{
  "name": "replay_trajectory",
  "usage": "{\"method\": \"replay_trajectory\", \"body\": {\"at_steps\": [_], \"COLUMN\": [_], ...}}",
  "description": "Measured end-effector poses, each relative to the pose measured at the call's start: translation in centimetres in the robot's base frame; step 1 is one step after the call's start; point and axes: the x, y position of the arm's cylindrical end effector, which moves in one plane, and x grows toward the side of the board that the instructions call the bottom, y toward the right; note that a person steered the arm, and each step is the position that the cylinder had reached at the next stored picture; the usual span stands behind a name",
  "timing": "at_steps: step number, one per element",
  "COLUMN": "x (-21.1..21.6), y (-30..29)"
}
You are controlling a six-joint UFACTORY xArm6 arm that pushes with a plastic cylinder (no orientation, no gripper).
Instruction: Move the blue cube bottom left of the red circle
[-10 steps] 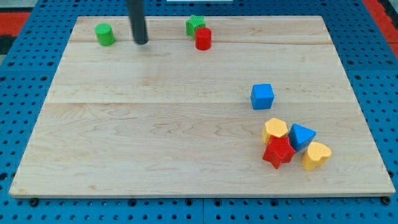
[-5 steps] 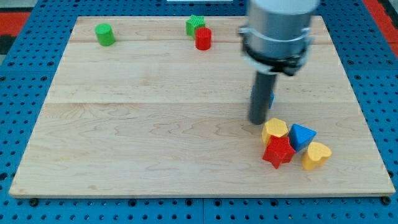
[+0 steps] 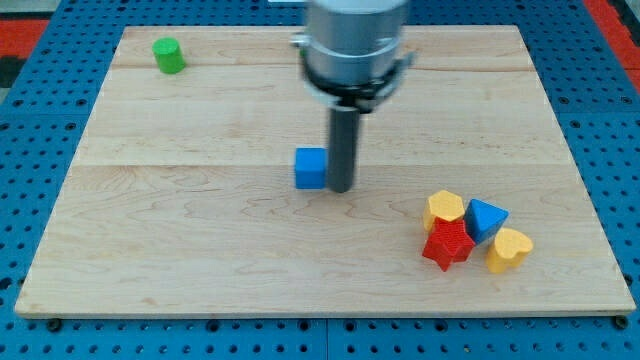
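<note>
Your tool, a bare rod with nothing to open and nothing held, stands near the middle of the counter point(image 3: 200, 250); its tip point(image 3: 341, 189) rests against the blue cube's point(image 3: 311, 168) right face, as viewed. The arm's body hides the red circle. A green cylinder point(image 3: 168, 55) sits at top left. Yellow point(image 3: 443, 209), blue point(image 3: 485, 218), red point(image 3: 447, 244) and yellow point(image 3: 508, 249) blocks cluster at bottom right.

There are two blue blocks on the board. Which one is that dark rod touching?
The blue cube near the board's middle: my tip sits right against its right side. The other blue block, the blue triangle, sits in the cluster at the view's lower right, well away from it.
</note>
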Motion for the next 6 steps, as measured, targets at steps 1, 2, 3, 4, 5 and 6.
{"method": "replay_trajectory", "body": {"at_steps": [1, 2, 3, 4, 5, 6], "x": [-1.9, -6.6, -9.6, -3.6, -1.9, -6.3], "y": [-3.8, -3.6, -3.0, -2.5, -6.8, -8.9]}}
